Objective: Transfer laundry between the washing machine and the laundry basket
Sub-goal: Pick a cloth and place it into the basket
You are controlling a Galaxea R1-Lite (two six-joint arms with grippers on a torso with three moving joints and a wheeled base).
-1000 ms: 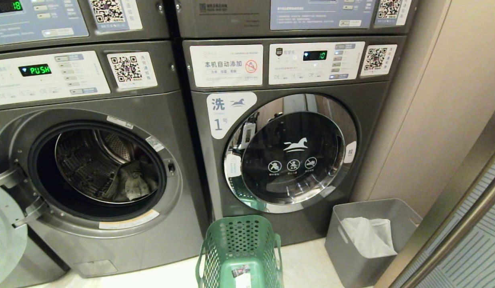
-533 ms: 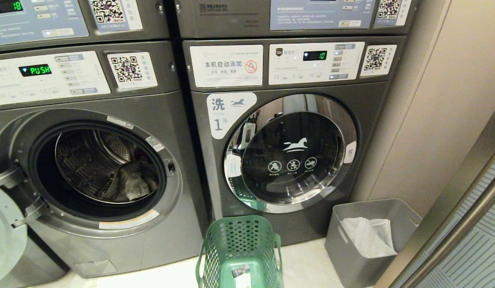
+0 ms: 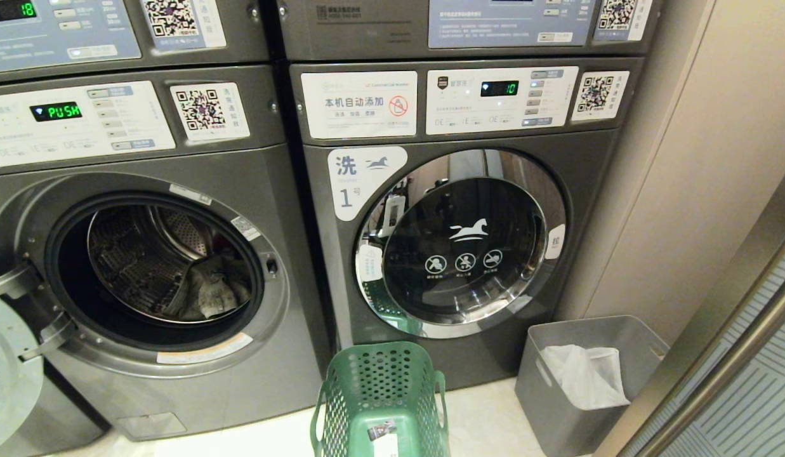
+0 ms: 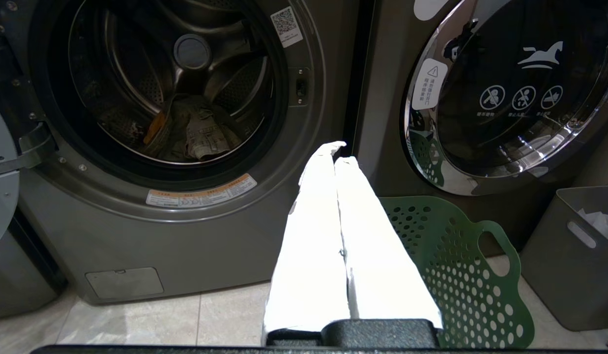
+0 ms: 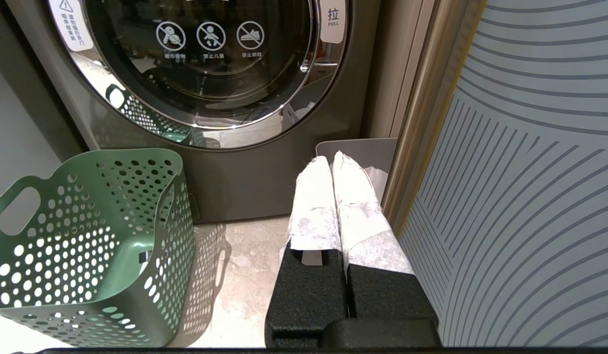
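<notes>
**Laundry waits in the open drum, both hands closed and empty**

The left washing machine stands with its door swung open; crumpled laundry lies low in the drum, toward its right side, with no clear long axis. The green laundry basket stands upright on the floor just right of that machine, mouth up. The left hand points at the machine's front, fingers pressed together, holding nothing. The right hand, also closed and empty, is right of the basket.
</notes>
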